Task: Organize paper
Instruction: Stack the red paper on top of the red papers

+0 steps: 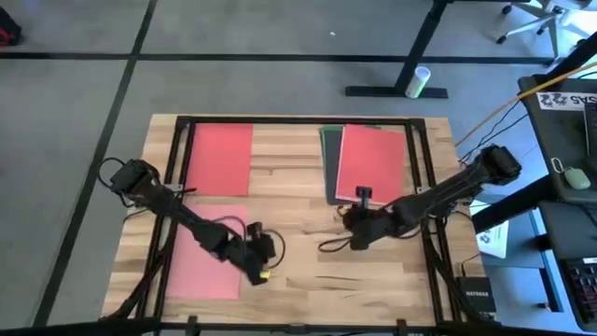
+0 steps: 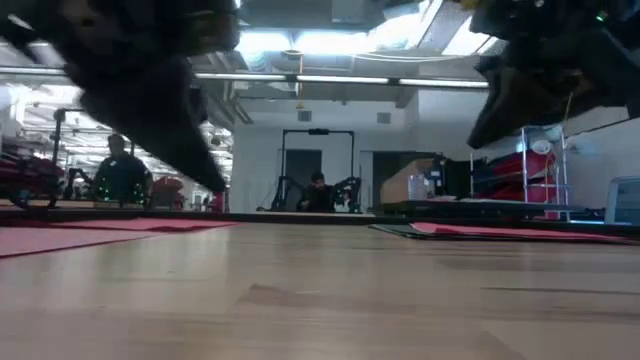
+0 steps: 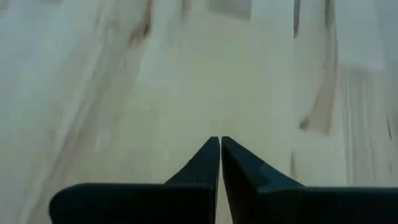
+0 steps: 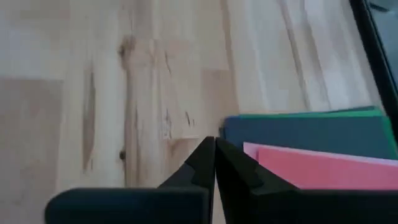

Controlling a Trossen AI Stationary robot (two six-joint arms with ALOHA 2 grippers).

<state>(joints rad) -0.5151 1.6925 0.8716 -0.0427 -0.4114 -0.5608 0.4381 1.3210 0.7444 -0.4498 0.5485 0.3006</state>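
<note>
A red sheet (image 1: 221, 159) lies flat at the far left of the table and a pink sheet (image 1: 203, 266) at the near left. At the far right lies a stack (image 1: 368, 164): a pink-red sheet (image 4: 311, 168) on top, a dark blue-grey sheet (image 4: 298, 134) and a green edge (image 4: 311, 114) under it. My left gripper (image 1: 265, 272) is shut over bare wood (image 3: 205, 81), just right of the pink sheet. My right gripper (image 4: 214, 143) is shut beside the stack's near left corner (image 1: 334, 202) and holds nothing.
A black frame (image 1: 298, 120) runs along the table's far edge and down both sides. The middle of the wooden top (image 1: 298, 187) is bare. Off the table's right side stand a desk and a white printed sheet (image 1: 492, 239). People show in the room behind (image 2: 120, 175).
</note>
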